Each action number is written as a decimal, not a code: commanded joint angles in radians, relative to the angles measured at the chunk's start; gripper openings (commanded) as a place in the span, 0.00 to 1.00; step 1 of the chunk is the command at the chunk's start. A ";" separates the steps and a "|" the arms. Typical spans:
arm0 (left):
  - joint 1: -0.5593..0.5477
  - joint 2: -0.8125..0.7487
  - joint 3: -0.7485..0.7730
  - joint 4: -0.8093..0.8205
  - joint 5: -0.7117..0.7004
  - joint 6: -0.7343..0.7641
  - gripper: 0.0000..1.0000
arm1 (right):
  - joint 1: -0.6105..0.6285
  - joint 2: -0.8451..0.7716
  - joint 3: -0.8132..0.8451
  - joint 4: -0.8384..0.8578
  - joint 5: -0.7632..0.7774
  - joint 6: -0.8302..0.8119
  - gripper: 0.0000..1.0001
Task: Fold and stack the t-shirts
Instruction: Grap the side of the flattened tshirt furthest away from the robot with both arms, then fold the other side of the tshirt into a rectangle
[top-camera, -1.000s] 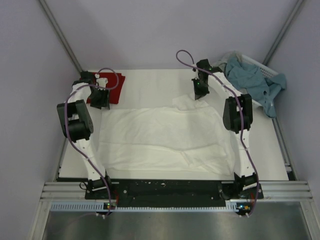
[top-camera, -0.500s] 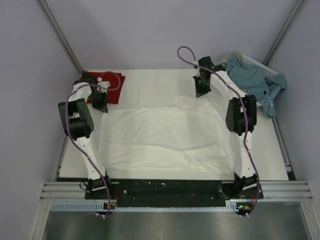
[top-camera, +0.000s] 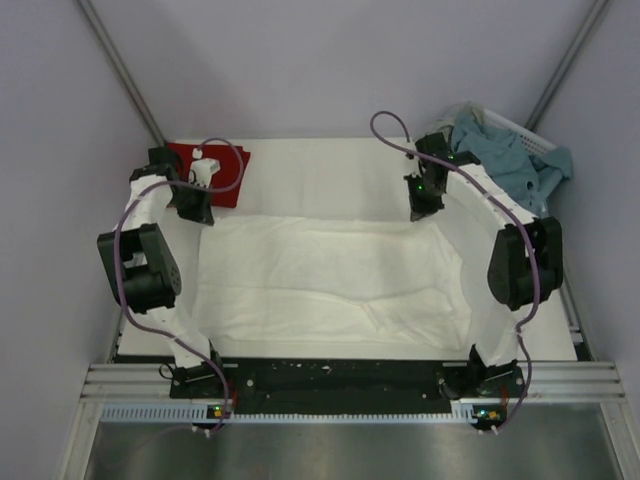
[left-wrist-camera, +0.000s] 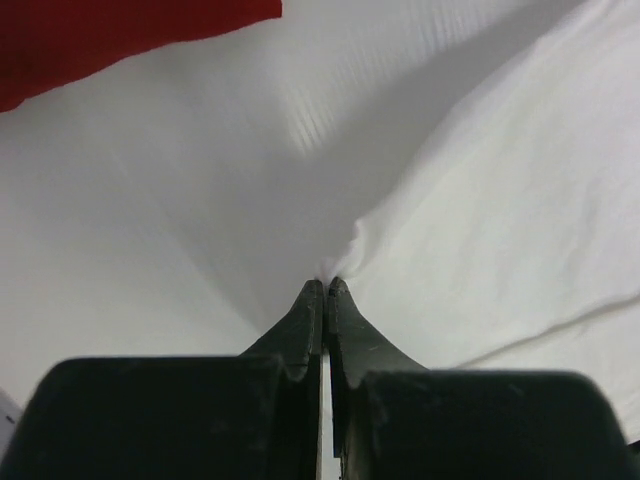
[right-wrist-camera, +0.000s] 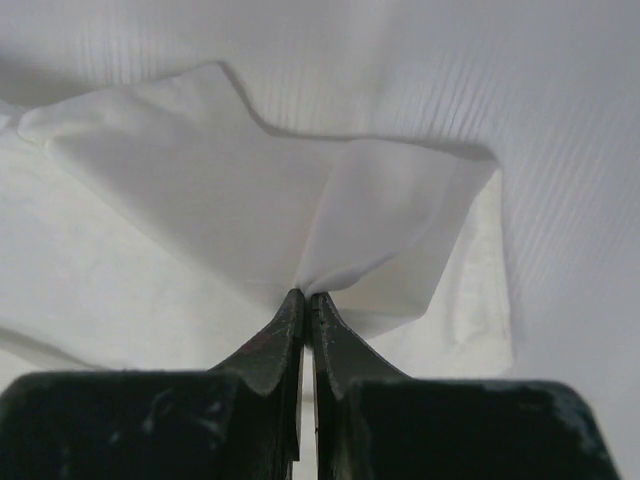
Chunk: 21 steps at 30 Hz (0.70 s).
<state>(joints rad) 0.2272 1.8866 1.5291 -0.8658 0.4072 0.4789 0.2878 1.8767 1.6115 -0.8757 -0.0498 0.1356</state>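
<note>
The white t-shirt (top-camera: 330, 280) lies spread across the middle of the table. My left gripper (top-camera: 197, 212) is shut on its far left corner, and in the left wrist view a small peak of white cloth (left-wrist-camera: 345, 250) rises from the closed tips of the left gripper (left-wrist-camera: 327, 285). My right gripper (top-camera: 422, 210) is shut on the far right corner. In the right wrist view a lifted flap of the white shirt (right-wrist-camera: 390, 215) fans out from the closed right gripper (right-wrist-camera: 305, 295). The dark red t-shirt (top-camera: 215, 170) (left-wrist-camera: 100, 40) lies folded at the far left.
A white slotted basket (top-camera: 525, 128) stands at the far right corner with a blue cloth (top-camera: 510, 165) hanging over its rim. Slanted frame posts (top-camera: 120, 70) and grey walls enclose the table. The arms' bases sit on the black rail (top-camera: 340, 380) at the near edge.
My left gripper has shut on the shirt's far left corner. My right arm has moved right with its corner, pulling the bunched far edge out flatter.
</note>
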 joint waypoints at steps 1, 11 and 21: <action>0.011 -0.130 -0.085 0.039 0.004 0.099 0.00 | 0.016 -0.149 -0.134 0.024 -0.002 0.027 0.00; 0.027 -0.254 -0.288 0.040 -0.165 0.199 0.00 | 0.016 -0.386 -0.468 0.000 -0.004 0.102 0.00; 0.026 -0.270 -0.394 0.094 -0.219 0.247 0.00 | 0.016 -0.363 -0.584 0.003 0.010 0.180 0.00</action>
<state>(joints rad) 0.2481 1.6650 1.1355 -0.8154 0.2241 0.6853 0.2909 1.5166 1.0271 -0.8814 -0.0544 0.2749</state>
